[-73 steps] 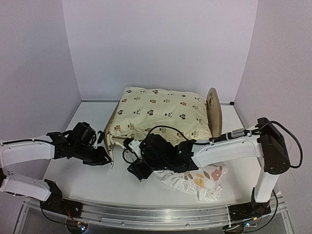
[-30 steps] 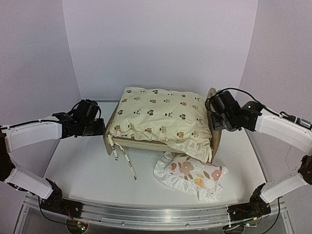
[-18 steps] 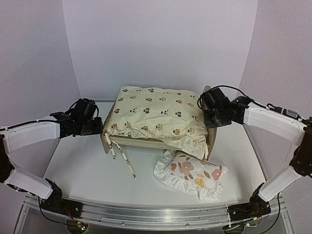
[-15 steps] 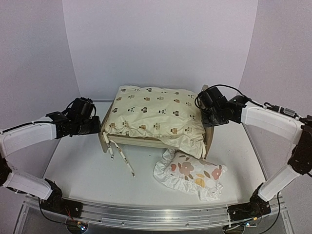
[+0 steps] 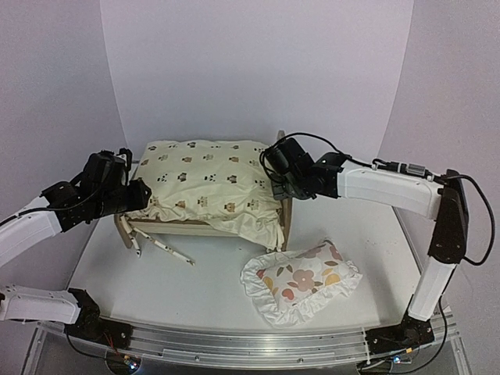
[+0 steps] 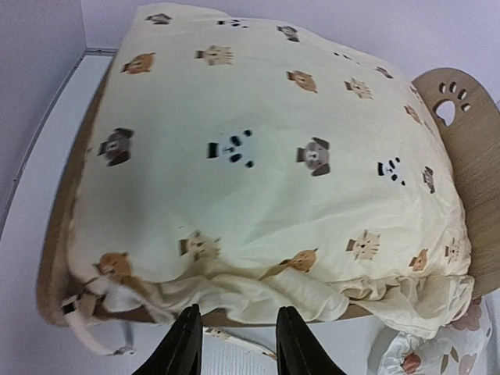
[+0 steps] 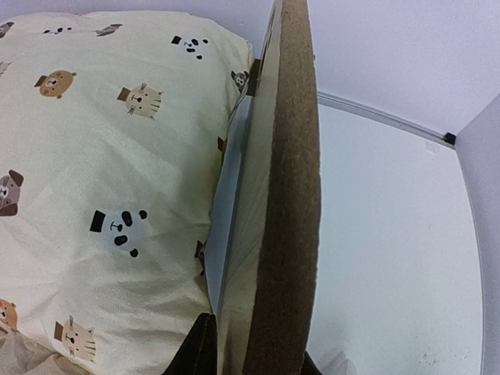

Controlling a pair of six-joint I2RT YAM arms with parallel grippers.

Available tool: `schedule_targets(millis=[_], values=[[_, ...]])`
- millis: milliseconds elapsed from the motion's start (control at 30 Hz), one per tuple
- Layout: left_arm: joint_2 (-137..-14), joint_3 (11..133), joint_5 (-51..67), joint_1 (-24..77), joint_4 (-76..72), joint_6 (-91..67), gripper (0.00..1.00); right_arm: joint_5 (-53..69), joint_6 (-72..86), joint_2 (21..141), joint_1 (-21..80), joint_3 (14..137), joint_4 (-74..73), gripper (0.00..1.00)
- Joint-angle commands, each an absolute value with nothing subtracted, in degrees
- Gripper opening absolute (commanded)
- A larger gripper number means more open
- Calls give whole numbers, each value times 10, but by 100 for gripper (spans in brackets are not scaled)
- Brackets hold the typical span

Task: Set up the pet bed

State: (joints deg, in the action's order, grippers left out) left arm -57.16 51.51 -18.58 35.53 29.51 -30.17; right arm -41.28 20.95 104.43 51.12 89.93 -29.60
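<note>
I am pinching the arched headboard (image 7: 285, 195) of the pet bed (image 5: 183, 226) with my right gripper (image 7: 250, 348). One finger is pressing each face of the board, which is running up the middle of the right wrist view. My left gripper (image 6: 234, 332) is sitting at the bottom centre of its own view with its fingers (image 6: 186, 348) standing apart. Their tips are reaching just up to the bed's near wooden rail and the bunched hem of the cushion (image 5: 207, 176). I cannot tell whether they are gripping anything.

The bed is sitting left of centre in the overhead view, headboard towards the middle of the frame and footboard by my left arm. I cannot tell whether its feet are resting on the table (image 5: 211, 312) or hanging just above it.

I am judging the job as partly done. The cushion is already lying on the frame and covering most of it. It is sagging over the rail at the lower right corner, though, and not lying flat. The thin ties (image 5: 160, 246) are dangling loose below the rail at lower left.

The ruffled floral pillow (image 5: 301, 277) is lying on the table at lower centre-right, near the headboard's foot but apart from the bed. By my reckoning I am facing three things yet: settling the bed square, smoothing the cushion, and placing the pillow against the headboard.
</note>
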Motion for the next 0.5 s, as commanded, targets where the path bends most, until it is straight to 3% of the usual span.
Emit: schedule_targets(millis=[0,167,233,367,467], values=[[-579,527,-132,368,267,-275,34,-345,99,1094,568,934,-312,9],[-604,530,-76,390,221,-246,35,-352,101,1125,581,965,-312,12],[-620,532,-62,402,202,-236,37,-360,106,1127,581,968,-311,22],[-661,549,-44,431,174,-212,38,-369,105,1118,581,967,-311,52],[-692,563,-43,464,140,-188,38,-361,104,1092,581,956,-310,66]])
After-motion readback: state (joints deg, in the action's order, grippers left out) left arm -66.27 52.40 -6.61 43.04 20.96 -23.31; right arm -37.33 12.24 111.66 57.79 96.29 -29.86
